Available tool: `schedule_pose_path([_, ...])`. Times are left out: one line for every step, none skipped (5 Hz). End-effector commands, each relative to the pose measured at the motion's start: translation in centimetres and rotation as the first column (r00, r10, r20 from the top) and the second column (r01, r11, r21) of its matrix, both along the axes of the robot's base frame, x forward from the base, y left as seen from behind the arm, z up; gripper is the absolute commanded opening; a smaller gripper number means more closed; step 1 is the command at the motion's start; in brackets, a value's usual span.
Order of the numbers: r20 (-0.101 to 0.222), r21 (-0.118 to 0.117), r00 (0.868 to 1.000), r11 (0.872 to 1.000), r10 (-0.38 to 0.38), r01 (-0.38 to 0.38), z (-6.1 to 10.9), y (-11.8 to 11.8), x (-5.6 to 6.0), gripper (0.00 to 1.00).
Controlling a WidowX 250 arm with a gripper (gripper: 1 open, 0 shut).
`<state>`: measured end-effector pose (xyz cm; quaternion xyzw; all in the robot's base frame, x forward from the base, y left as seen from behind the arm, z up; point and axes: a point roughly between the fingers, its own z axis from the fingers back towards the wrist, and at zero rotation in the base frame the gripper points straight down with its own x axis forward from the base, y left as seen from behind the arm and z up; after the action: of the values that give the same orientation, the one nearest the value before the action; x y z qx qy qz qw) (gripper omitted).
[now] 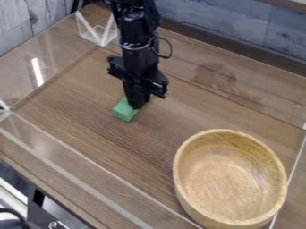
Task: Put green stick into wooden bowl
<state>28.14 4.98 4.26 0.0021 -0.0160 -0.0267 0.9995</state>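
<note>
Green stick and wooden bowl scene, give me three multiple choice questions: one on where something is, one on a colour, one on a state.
1. Where is the wooden bowl?
A. Lower right of the picture
B. Upper left
C. Under the hand

2. What colour is the stick?
A. Red
B. Green
C. Blue

3. What state is the hand in?
A. Wide open above the bowl
B. Closed down on the green stick
C. Out of view

Answers: 1 A, the bowl sits near the lower right corner. 2 B, the bar on the table is bright green. 3 B, the fingers meet at the stick's upper end.
</note>
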Motion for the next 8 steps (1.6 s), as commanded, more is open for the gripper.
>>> schedule_pose_path([0.072, 0.003, 0.997, 1.0, 0.004, -0.004, 2.4, -1.0, 1.4, 0.0])
schedule_pose_path([0.074, -0.008, 0.997, 1.0, -0.019, 0.02, 2.7, -2.9, 1.8, 0.0])
schedule_pose_path([0.077, -0.02, 0.996, 0.999, -0.047, 0.049, 2.7, -6.1, 2.5, 0.0])
schedule_pose_path([0.08, -0.029, 0.994, 0.996, -0.078, 0.081, 2.6, -8.9, 2.8, 0.0])
schedule_pose_path([0.076, -0.032, 0.991, 0.994, -0.106, 0.109, 2.2, -9.4, 2.5, 0.0])
schedule_pose_path([0.072, -0.034, 0.991, 0.993, -0.115, 0.117, 1.8, -9.5, 2.3, 1.0])
schedule_pose_path([0.068, -0.037, 0.99, 0.991, -0.122, 0.125, 1.5, -9.6, 2.0, 1.0])
schedule_pose_path([0.068, -0.036, 0.99, 0.992, -0.122, 0.125, 1.3, -9.4, 1.9, 0.0])
